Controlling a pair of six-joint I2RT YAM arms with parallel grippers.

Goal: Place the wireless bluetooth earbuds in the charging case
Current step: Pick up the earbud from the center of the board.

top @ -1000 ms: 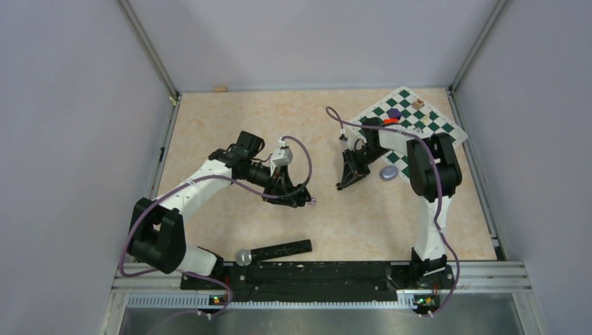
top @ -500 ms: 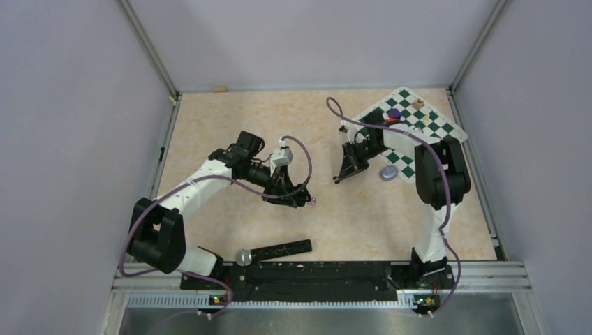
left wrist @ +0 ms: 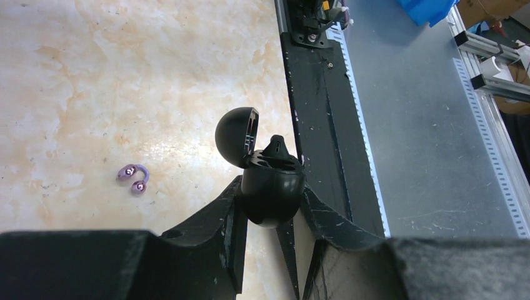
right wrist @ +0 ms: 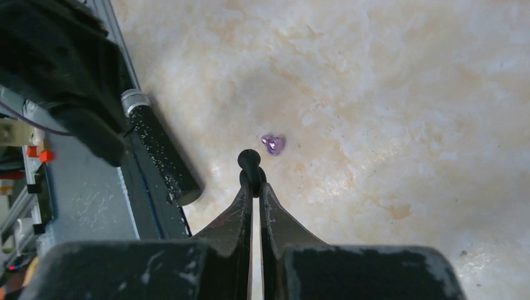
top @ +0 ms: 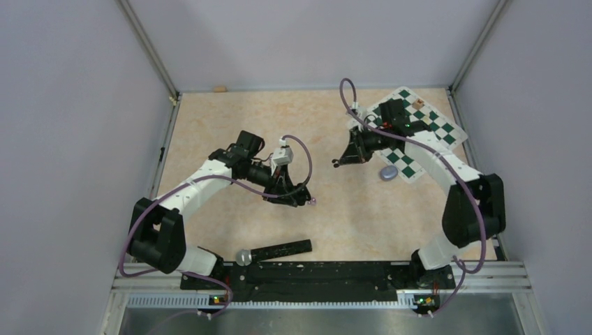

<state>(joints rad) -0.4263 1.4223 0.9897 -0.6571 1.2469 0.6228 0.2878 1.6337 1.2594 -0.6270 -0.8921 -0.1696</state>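
My left gripper (left wrist: pixel 272 195) is shut on a glossy black charging case (left wrist: pixel 270 190), held well above the table. Its lid (left wrist: pixel 236 134) stands open, and a black earbud (left wrist: pixel 277 147) sticks up from one seat. A lilac earbud (left wrist: pixel 132 179) lies on the table just right of it, and it shows as a small dot (top: pixel 313 201) in the top view. My right gripper (right wrist: pixel 252 182) is shut on a second black earbud (right wrist: pixel 249 160), pinched at its fingertips above the table. From above, the right gripper (top: pixel 337 164) hangs to the upper right of the left gripper (top: pixel 301 198).
A grey oval case (top: pixel 388 173) lies at the edge of a green-and-white chessboard (top: pixel 436 130) that carries coloured blocks. A black microphone-like rod (top: pixel 276 251) lies near the front rail (top: pixel 314 272). A small wooden piece (top: pixel 220 88) sits by the back wall.
My right gripper has closed fully on the black earbud and risen toward the back, and its arm has swung out to the right. The left arm and the case have not moved.
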